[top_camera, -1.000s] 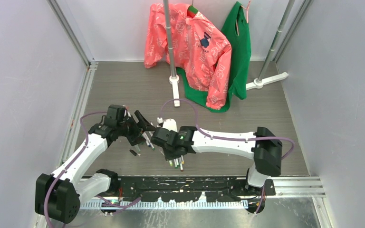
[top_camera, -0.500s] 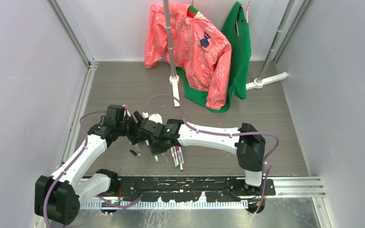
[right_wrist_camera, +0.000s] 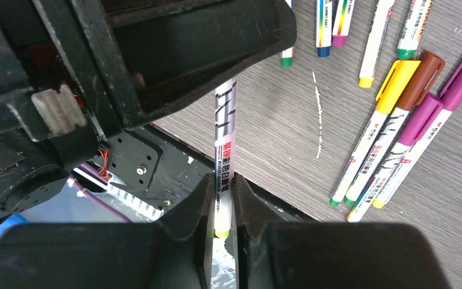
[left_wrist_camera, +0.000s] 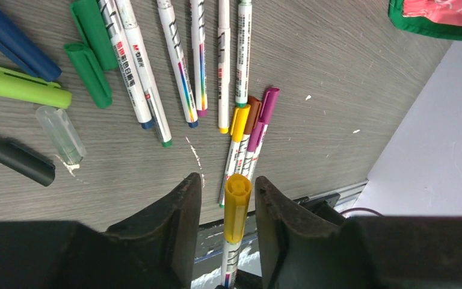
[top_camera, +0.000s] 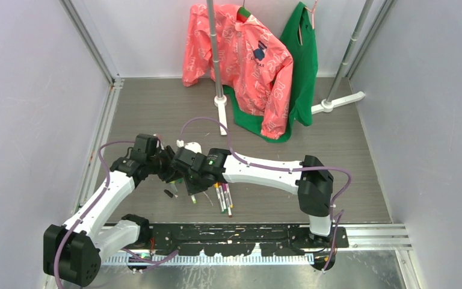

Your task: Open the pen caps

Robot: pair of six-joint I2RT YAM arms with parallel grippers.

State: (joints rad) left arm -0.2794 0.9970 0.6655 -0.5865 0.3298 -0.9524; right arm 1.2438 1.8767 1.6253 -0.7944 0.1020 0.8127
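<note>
- Top external view: the right gripper (right_wrist_camera: 221, 201), clamped on the yellow pen (right_wrist_camera: 225, 120), has brought it across to the left gripper (left_wrist_camera: 227, 188).
- The left jaws are narrowing around the yellow cap (left_wrist_camera: 237, 208) held between them, with slight gaps remaining; the pull-off looks imminent.

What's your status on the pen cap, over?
Right claw shut on pen. Left claw open, astride its yellow cap, not gripping. Cap still on. Nothing blocking.

Top view: high, rear, facing down. Wrist views: close, facing table (left_wrist_camera: 337, 90), sharing four capped pens (left_wrist_camera: 249, 135).
</note>
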